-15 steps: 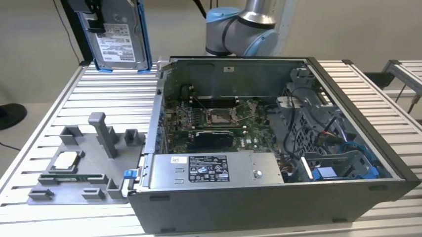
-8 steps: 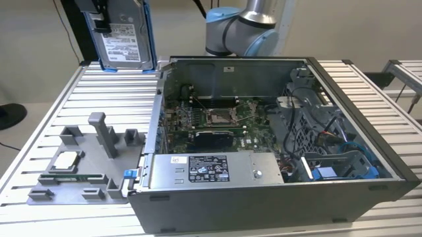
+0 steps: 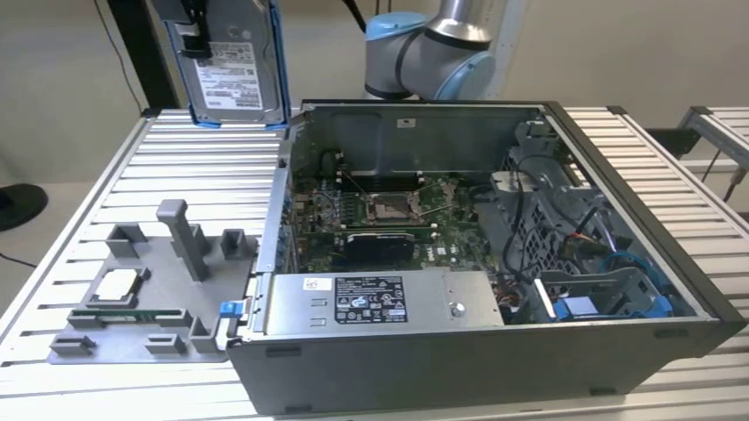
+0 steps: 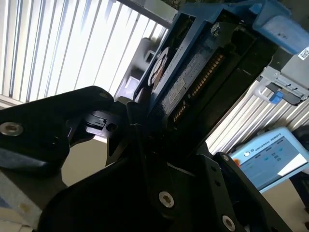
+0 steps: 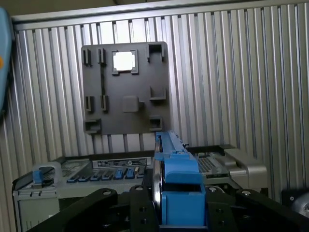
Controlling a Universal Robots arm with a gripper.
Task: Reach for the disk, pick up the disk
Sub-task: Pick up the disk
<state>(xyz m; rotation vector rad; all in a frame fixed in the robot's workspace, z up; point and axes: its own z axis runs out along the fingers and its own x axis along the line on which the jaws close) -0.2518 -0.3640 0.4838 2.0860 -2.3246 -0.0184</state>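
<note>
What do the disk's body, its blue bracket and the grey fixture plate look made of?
Disk: bare metal, dull silver sheen, with a white paper-like label. Blue bracket: probably moulded plastic, uniform bright colour. Fixture plate: likely matte grey plastic, though painted metal can't be excluded.

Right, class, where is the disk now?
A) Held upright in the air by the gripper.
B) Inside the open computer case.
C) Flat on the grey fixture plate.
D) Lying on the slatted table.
A: in the exterior view the disk hangs upright above the slatted table, clamped in the gripper, clear of the computer case and fixture plate.
</note>
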